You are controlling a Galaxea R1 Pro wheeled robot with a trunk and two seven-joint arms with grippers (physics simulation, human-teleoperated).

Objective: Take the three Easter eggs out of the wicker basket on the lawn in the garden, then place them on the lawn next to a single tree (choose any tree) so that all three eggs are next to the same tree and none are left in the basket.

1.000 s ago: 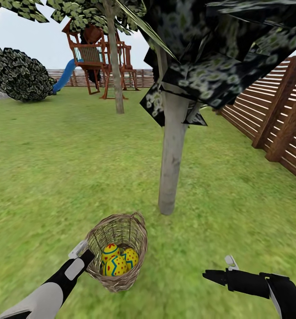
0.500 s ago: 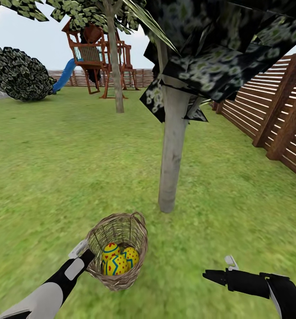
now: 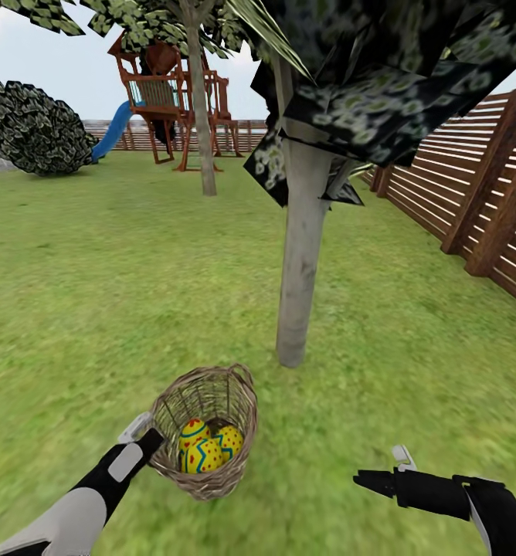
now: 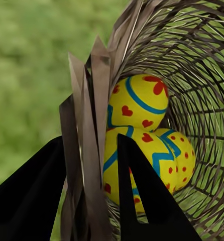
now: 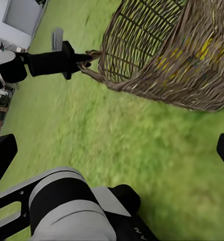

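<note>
Left pincer [image 3: 151, 442]: your fingers [image 4: 142, 201] are clamped on the rim of the wicker basket [image 3: 208, 432], one inside the weave and one outside. In the head view the hold sits at the basket's 9 o'clock edge.

Basket attitude: it stands upright, mouth turned up. In the right wrist view its side wall shows above the grass, which I read as resting on the lawn [image 3: 96, 309].

Three Easter eggs [image 3: 208, 448]: all inside, bunched at the bottom, just past your left fingertips. From the left pincer they lie at about 3 o'clock, touching one another.

Right pincer [image 3: 370, 483]: jaws spread wide with nothing between them, out at 3 o'clock from the basket and well apart from it.

Nearer free arm: the right one; the left is busy. You would swing it toward 9 o'clock and come into the mouth from above.

Tree [image 3: 298, 286]: its pale trunk meets the grass at roughly 1 o'clock from the basket, near. That looks close enough to set eggs down beside it.

Task so far: no egg is out yet.
</note>
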